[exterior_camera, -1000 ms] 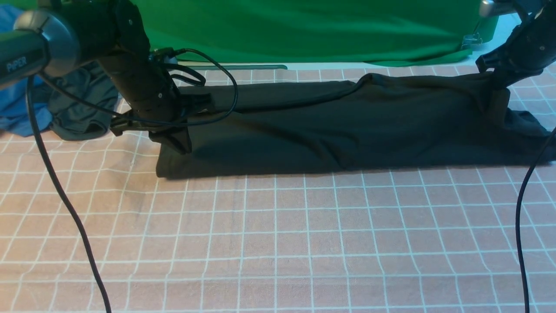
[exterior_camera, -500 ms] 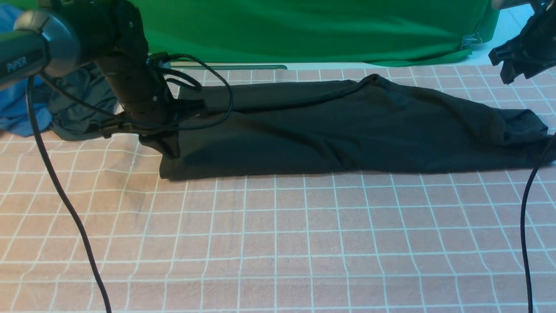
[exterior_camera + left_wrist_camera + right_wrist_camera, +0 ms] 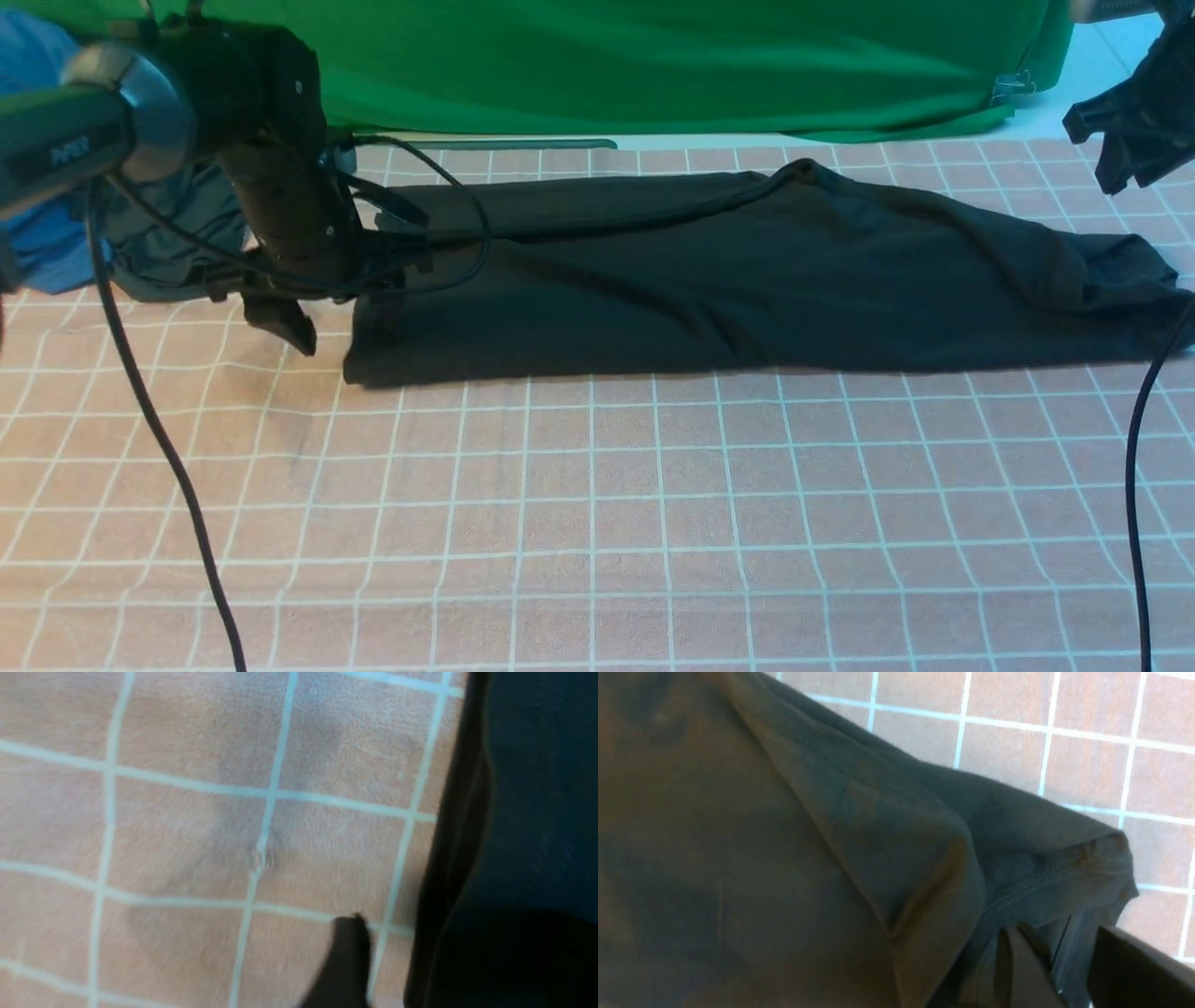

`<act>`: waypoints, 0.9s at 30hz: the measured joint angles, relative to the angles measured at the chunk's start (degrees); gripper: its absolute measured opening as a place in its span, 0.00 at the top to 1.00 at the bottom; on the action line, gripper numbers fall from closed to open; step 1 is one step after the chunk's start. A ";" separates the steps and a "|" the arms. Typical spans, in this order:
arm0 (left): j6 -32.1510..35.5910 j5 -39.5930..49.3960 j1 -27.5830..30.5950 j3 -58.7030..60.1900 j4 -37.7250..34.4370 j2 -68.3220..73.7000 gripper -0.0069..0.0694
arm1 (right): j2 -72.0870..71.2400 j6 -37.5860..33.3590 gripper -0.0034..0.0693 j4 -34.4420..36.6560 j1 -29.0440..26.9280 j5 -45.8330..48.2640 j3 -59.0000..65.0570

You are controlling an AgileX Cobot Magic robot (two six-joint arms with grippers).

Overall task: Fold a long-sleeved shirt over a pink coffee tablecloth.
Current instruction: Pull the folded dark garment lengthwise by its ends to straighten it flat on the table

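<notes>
– One question first: where is the long-sleeved shirt, and how will it handle?

– It lies as a long, low band across the far part of the pink coffee tablecloth, doubled over lengthwise, with its near edge fairly straight. It looks soft, light and limp, so I judge it will sag and drag if you lift it by one point. Take hold at the two short ends and pinch every layer at the corners.

– And my grippers?

– Your left gripper sits low at the band's left end with its jaws spread. One finger is over bare tablecloth just beside the shirt's edge, and it grips nothing. Your right gripper hangs above the right end with its jaws parted and empty. Its wrist view shows a stitched hem below.

– What lies around it?

– A smaller dark garment and a blue garment are bunched beyond the left end. A green cloth hangs at the back. Your cables trail over the near squares.

– Any writing?

– No print shows on the shirt as it lies. The only lettering is white, on your left arm. It seems to read "PiPER", though it is blurred.
</notes>
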 joint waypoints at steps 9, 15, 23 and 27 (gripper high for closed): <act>6.79 0.54 0.43 -0.56 -5.94 2.89 0.27 | -0.06 3.95 0.61 0.09 0.00 1.52 0.00; 8.53 1.70 0.55 -0.59 -7.90 2.91 0.82 | -0.31 5.58 0.54 0.09 -0.40 1.69 0.00; 8.35 6.29 2.15 -0.02 -5.48 -2.43 0.84 | -5.88 5.91 0.33 0.09 -3.28 1.66 5.67; 8.35 6.65 5.32 -0.02 -4.15 -6.58 0.84 | -7.67 5.19 0.18 2.78 -5.73 1.72 11.88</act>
